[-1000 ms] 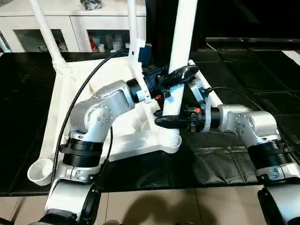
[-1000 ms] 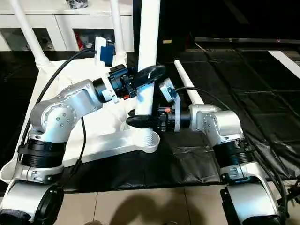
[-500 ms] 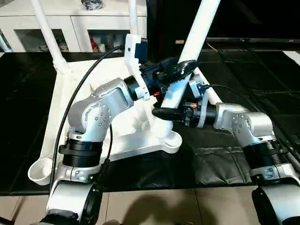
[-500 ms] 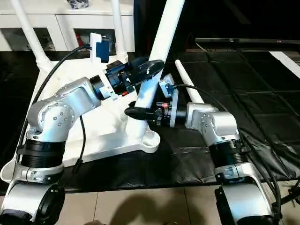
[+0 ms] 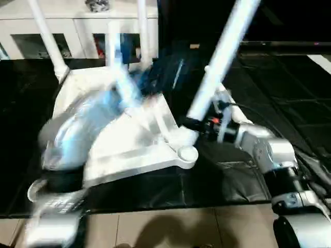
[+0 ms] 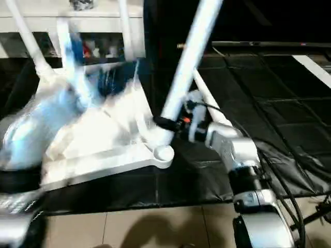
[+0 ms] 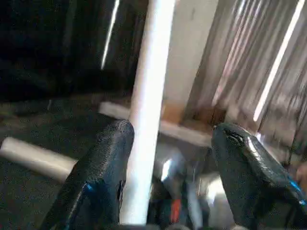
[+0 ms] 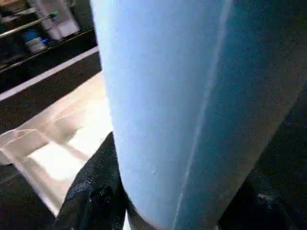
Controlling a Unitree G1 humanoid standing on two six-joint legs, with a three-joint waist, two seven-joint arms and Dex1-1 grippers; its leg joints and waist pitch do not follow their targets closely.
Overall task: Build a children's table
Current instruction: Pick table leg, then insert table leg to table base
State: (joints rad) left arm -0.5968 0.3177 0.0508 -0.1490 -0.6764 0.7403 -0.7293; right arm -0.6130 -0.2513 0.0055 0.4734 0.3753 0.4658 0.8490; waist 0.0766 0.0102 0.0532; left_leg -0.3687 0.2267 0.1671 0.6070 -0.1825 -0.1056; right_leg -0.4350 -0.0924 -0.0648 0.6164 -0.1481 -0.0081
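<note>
The white table top [image 5: 129,150] lies upside down on the black mat. Two legs [image 5: 45,36] stand in its far sockets. A third leg [image 5: 220,57] leans steeply to the right, its lower end just behind the open near right corner socket [image 5: 187,153]. My right gripper [image 5: 189,124] is shut on this leg low down, and a black finger [image 8: 96,191] presses against it. My left gripper [image 7: 173,128] is open with the leg [image 7: 148,96] beyond its fingers, apart from them. The left arm [image 5: 83,129] is a blur over the table top.
A fourth leg [image 6: 207,98] lies on the mat behind my right arm. A white cabinet with glass doors [image 5: 77,31] stands at the back. The mat's front edge meets a tiled floor [image 5: 170,227].
The left gripper has opened, let go of the leg and swung back to the left. The leg has tipped further right, its foot out of the corner socket, with the right gripper still on it.
</note>
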